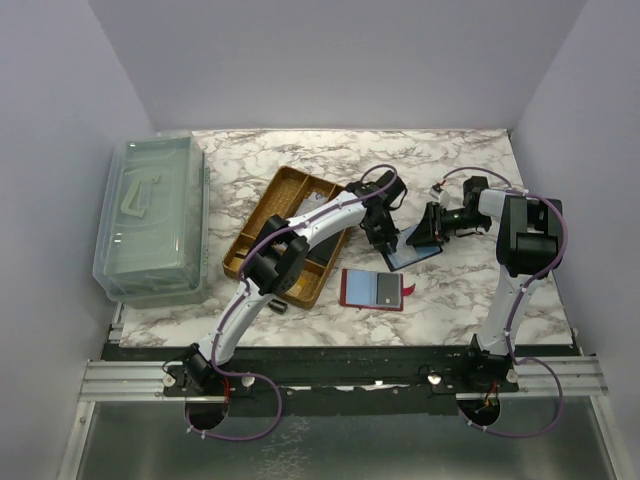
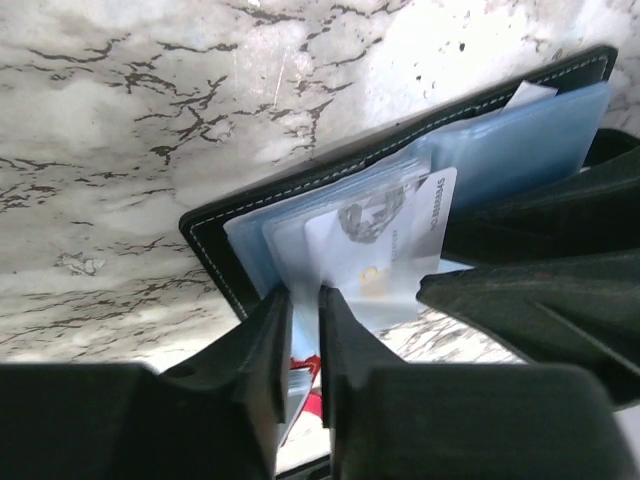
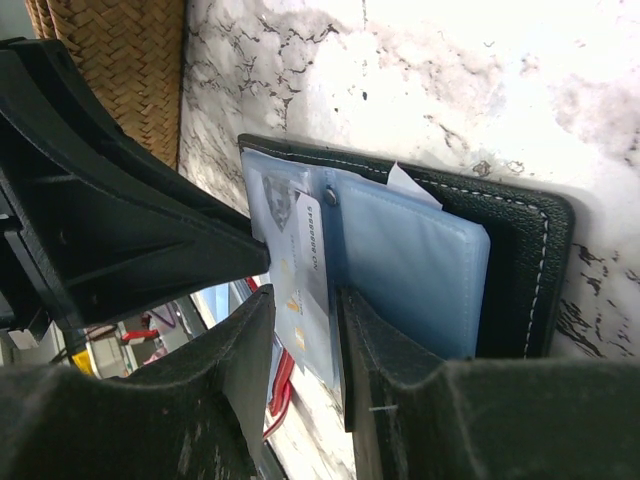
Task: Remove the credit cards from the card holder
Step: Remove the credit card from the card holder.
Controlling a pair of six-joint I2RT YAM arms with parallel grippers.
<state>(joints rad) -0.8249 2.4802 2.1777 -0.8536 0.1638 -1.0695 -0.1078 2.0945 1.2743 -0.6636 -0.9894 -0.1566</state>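
Note:
The black card holder [image 1: 412, 252] lies open in the middle of the table, its pale blue sleeves [image 2: 520, 140] fanned out. My left gripper [image 1: 388, 243] meets it from the left. In the left wrist view the gripper [image 2: 305, 305] is shut on the corner of a white credit card [image 2: 385, 240] that sticks partly out of a sleeve. My right gripper [image 1: 432, 228] comes in from the right. In the right wrist view the gripper [image 3: 300, 320] is slightly open around the holder's sleeves [image 3: 410, 260], with the same white card [image 3: 305, 250] between the jaws. A second, red-edged card holder lies open on the table in front of the black one.
A wicker tray [image 1: 262, 215] stands left of the holder, under the left arm. A clear lidded plastic box [image 1: 152, 215] stands at the far left. The table's front edge runs just below the red-edged holder.

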